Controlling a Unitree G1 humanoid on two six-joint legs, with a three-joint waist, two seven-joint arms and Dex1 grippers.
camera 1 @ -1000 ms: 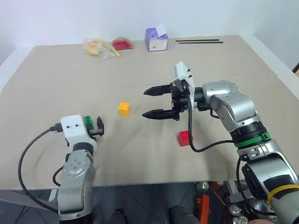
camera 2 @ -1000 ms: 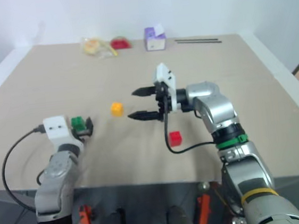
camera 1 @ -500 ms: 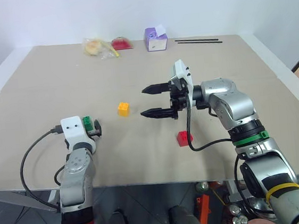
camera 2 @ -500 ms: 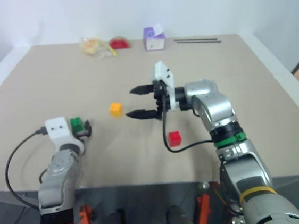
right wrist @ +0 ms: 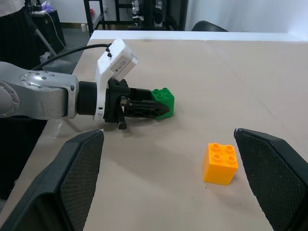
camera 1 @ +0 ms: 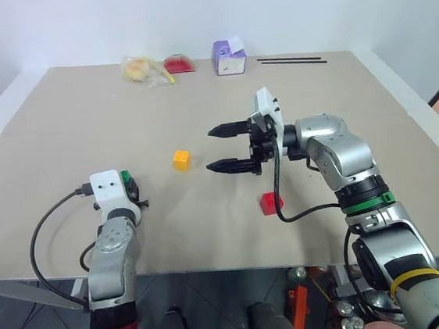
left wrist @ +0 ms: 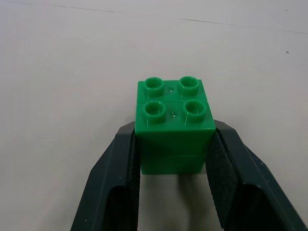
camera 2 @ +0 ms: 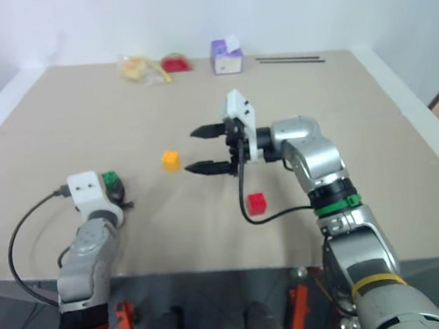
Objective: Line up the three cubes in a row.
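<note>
The green cube (left wrist: 174, 127) rests on the table at the near left, and my left gripper (left wrist: 174, 131) is shut on it, with a finger pressed to each side. In the head view the green cube (camera 1: 126, 176) peeks out past my left gripper (camera 1: 132, 191). The yellow-orange cube (camera 1: 181, 160) sits mid-table. A little to its right my right gripper (camera 1: 219, 149) hovers open and empty, pointing left. The red cube (camera 1: 269, 202) lies nearer the front edge, below my right forearm. The right wrist view shows the yellow-orange cube (right wrist: 220, 162) and the green cube (right wrist: 162, 97).
Along the table's far edge stand a purple-and-white box (camera 1: 229, 56), a clear bag with something yellow (camera 1: 143, 69), a red item (camera 1: 180, 63) and two thin black sticks (camera 1: 291, 61). The tan tabletop (camera 1: 60, 142) ends a little nearer to me than my left hand.
My left gripper's fingers have closed onto the green cube; half a second ago they stood open around it. The right arm has kept still.
</note>
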